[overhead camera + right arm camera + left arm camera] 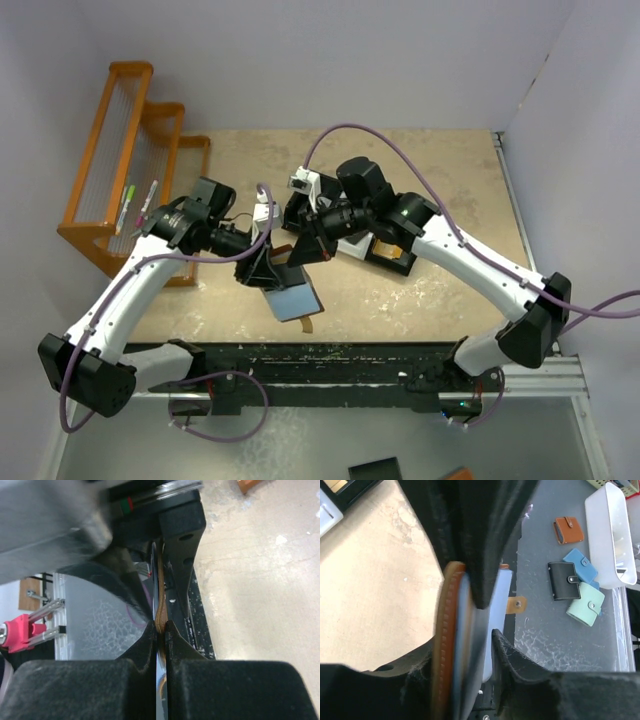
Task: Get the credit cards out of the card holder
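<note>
Extraction in hand: card holder (296,298) held above the worktop's near-edge centre, left gripper (268,272) clamped on its cover, right gripper (306,254) pinched on a thin edge (158,612); the next move probably calls for a straight outward pull.

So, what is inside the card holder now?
A light blue card shows inside the card holder. The left gripper covers part of the inside, so not all of it can be seen.
</note>
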Motion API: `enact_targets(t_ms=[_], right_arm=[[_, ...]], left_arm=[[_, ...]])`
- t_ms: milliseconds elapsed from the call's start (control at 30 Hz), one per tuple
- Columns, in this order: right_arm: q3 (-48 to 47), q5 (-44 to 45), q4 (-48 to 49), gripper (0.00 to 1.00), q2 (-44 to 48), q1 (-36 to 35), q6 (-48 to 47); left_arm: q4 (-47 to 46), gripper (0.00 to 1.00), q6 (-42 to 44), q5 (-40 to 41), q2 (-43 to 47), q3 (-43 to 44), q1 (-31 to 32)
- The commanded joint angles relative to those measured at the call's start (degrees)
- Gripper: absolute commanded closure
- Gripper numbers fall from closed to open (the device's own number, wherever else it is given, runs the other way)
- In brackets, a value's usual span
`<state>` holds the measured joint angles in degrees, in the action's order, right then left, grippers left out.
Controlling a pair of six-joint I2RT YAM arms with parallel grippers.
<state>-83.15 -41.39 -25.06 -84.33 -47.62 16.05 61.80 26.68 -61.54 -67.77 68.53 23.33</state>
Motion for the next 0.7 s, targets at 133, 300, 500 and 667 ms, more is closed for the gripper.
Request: enact_targets(t_ms=[133, 300, 500, 667], right_arm=[[-4.60, -2.68, 1.00, 0.79, 0.94, -0.07, 2.99], [5.93, 1.91, 16.88, 0.43, 9.40, 2.32, 12.91], [24.15, 5.91, 40.84, 0.30, 22.64, 3.32, 25.03], [30.77, 8.82, 46.36, 0.34, 25.19, 3.32, 27.72]], left_arm=[[-4.78, 0.97, -3.71, -2.43, 0.67, 1.55, 0.20], [-13.39, 1.00, -16.72, -5.90, 2.30, 3.25, -0.65], [-31.58, 1.00, -37.97, -9.88, 5.53, 1.22, -2.81], [-45.40, 1.00, -51.77, -11.66, 8.54, -2.04, -2.91]])
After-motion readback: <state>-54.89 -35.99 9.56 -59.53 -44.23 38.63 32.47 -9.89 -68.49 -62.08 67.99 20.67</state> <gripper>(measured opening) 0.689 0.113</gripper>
